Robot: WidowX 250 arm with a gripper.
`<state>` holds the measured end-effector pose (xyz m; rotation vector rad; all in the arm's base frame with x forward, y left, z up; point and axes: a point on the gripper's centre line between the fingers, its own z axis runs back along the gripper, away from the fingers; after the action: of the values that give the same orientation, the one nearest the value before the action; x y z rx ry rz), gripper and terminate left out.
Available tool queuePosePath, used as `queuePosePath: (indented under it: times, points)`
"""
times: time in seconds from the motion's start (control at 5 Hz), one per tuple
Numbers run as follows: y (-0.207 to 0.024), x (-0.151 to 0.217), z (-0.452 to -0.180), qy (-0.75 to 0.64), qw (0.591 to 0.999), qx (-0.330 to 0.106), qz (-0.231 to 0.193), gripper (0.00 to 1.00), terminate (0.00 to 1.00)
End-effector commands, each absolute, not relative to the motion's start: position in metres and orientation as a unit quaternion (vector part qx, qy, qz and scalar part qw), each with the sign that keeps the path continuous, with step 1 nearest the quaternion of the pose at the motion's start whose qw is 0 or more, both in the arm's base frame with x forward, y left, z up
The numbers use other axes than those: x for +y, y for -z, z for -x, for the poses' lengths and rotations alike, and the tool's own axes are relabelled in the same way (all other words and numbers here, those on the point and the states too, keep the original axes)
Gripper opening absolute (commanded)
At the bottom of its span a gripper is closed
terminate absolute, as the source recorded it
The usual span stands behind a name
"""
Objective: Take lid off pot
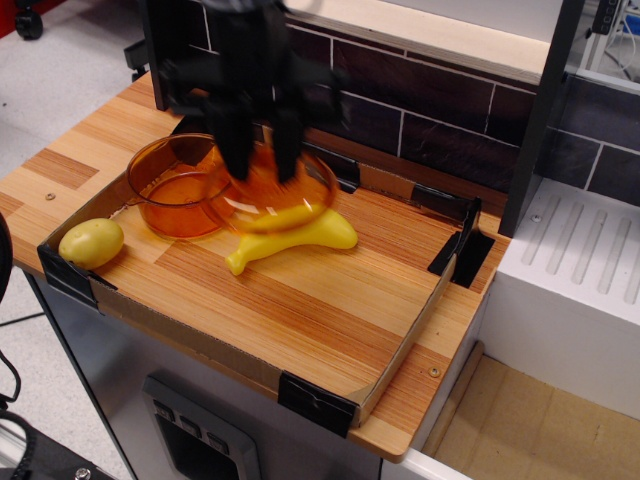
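Observation:
The orange pot (180, 190) stands open at the left of the wooden tray, with nothing on it. My black gripper (262, 165) is to the right of the pot and is shut on the knob of the translucent orange lid (275, 192). The lid hangs tilted and blurred above the yellow banana (300, 237), partly hiding its upper edge. The knob itself is hidden between my fingers.
A yellow-green potato (91, 242) lies at the tray's left front corner. The tray has low cardboard walls with black corner clips (315, 403). A dark tiled wall (420, 110) runs behind. A white ridged drain board (590, 250) stands at the right.

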<state>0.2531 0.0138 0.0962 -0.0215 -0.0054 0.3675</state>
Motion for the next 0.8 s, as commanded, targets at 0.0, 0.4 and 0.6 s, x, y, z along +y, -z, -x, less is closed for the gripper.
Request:
queuePosePath:
  times: [0.0,0.4,0.6]
  points:
    - [-0.079,-0.02,-0.252,-0.173,0.985,-0.026,-0.001,0.0,0.0]
    - [-0.044,-0.026,-0.255,-0.169,0.985,-0.029,-0.02,0.0,0.0]
    - [-0.034,-0.027,-0.26,-0.173,0.984,-0.028,-0.026,0.0,0.0]
